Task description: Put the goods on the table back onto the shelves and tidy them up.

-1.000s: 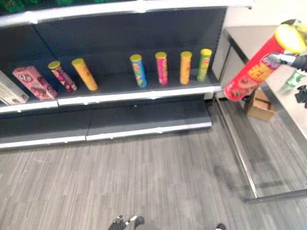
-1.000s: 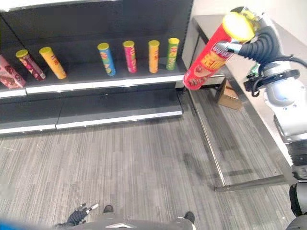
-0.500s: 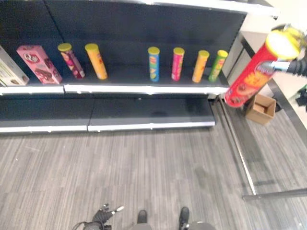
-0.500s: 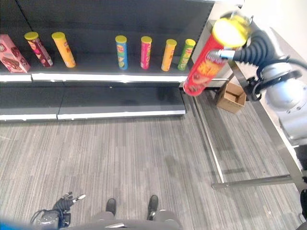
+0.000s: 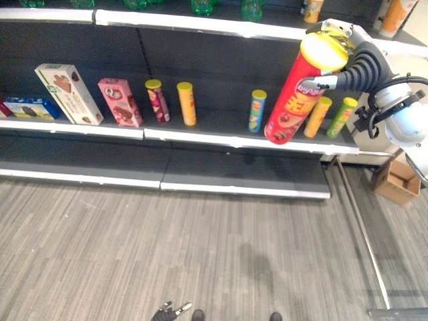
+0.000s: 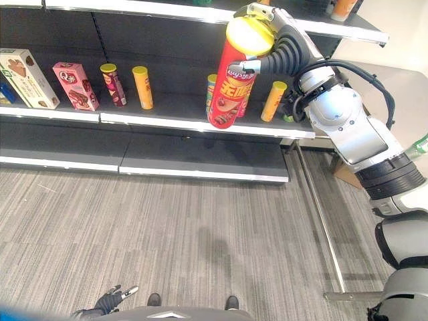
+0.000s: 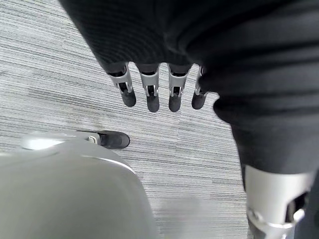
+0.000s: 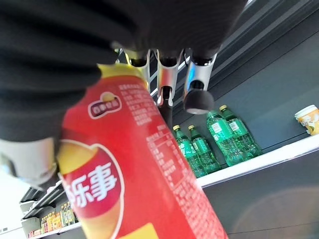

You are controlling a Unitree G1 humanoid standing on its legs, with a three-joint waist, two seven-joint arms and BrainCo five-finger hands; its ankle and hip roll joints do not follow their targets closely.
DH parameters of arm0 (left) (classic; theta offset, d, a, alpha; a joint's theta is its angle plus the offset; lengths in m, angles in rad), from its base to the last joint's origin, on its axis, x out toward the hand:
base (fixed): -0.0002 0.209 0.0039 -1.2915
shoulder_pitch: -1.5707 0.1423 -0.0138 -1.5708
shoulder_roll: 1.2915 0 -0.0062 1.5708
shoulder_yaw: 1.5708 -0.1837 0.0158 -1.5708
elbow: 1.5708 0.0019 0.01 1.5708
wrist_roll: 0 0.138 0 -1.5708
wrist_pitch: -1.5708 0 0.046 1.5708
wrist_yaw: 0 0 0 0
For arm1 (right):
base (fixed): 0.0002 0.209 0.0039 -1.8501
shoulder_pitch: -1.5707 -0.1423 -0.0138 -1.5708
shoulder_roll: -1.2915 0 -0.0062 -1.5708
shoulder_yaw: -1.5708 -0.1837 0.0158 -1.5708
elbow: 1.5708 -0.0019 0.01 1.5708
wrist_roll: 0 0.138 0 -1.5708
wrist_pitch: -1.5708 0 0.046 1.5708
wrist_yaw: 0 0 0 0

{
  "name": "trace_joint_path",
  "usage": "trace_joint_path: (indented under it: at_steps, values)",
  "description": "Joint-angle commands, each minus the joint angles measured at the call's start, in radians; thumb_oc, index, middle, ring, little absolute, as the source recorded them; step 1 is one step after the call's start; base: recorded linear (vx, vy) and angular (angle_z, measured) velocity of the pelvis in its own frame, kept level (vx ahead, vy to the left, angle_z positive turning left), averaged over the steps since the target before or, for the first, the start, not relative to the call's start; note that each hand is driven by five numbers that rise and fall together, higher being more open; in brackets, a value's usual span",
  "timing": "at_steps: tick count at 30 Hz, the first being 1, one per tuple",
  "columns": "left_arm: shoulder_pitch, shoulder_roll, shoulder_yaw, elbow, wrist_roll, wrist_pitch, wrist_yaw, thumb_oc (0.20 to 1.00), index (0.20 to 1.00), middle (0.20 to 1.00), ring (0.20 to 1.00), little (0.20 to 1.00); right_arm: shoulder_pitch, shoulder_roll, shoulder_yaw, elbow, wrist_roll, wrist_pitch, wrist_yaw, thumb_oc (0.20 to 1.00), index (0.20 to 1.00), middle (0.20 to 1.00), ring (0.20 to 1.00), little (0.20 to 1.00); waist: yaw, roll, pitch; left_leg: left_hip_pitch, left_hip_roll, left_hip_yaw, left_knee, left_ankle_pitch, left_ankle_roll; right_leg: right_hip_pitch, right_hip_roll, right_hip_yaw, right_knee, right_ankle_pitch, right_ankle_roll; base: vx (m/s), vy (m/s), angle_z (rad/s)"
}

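A tall red chip can (image 5: 291, 100) with a yellow lid hangs tilted in front of the middle shelf (image 5: 200, 136), lid end up. My right hand (image 6: 258, 13) is shut on its upper end; in the right wrist view the fingers (image 8: 198, 85) curl over the can (image 8: 139, 164). The can's lower end covers part of the row of small cans: blue (image 5: 257, 110), orange (image 5: 317, 116) and green (image 5: 342, 117). Further left stand a maroon can (image 5: 157, 100) and a yellow-orange can (image 5: 186, 103). My left hand (image 7: 149, 94) hangs low over the floor, fingers straight, holding nothing.
A pink box (image 5: 119, 101), a white box (image 5: 67, 92) and a blue box (image 5: 27, 107) stand on the shelf's left. Green bottles (image 8: 219, 137) line the top shelf. The bottom shelf (image 5: 241, 179) is bare. A cardboard box (image 5: 396, 182) and the steel table (image 6: 401, 93) are at the right.
The whole picture has swung right, so the camera moved. My right hand has carried the red can from beside the table to in front of the middle shelf's cans.
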Motion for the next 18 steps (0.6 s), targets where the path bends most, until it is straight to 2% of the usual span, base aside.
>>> trace_joint_path:
  at_steps: [1,16,18]
  values:
    - [-0.07,0.11,-0.072,-0.025,0.192,0.022,-0.03,1.0,1.0,1.0,1.0,1.0,0.241,-0.134,-0.326,0.153,0.038,0.009,-0.047,0.2,0.2,0.2,0.2,0.2,0.001,-0.032,-0.005,0.029,-0.024,0.098,0.009,-0.03,0.01,0.024,0.066,0.004,0.015,-0.032,-0.015,0.03,-0.076,0.27]
    - [-0.057,0.083,-0.072,-0.056,0.174,0.019,-0.028,1.0,1.0,1.0,1.0,1.0,0.259,-0.13,-0.319,0.103,0.015,0.002,-0.028,0.2,0.2,0.2,0.2,0.2,-0.001,-0.014,-0.019,0.072,-0.007,0.104,0.007,-0.041,0.004,0.063,0.087,0.005,0.015,-0.056,-0.035,0.04,-0.031,0.0]
    - [-0.06,0.09,-0.068,-0.097,0.148,0.013,-0.027,1.0,1.0,1.0,1.0,1.0,0.269,-0.14,-0.324,0.078,0.016,-0.001,-0.023,0.2,0.2,0.2,0.2,0.2,0.001,-0.018,-0.008,0.067,-0.002,0.093,0.045,-0.053,-0.001,0.066,0.092,0.012,0.022,-0.067,-0.044,0.04,-0.081,-0.04]
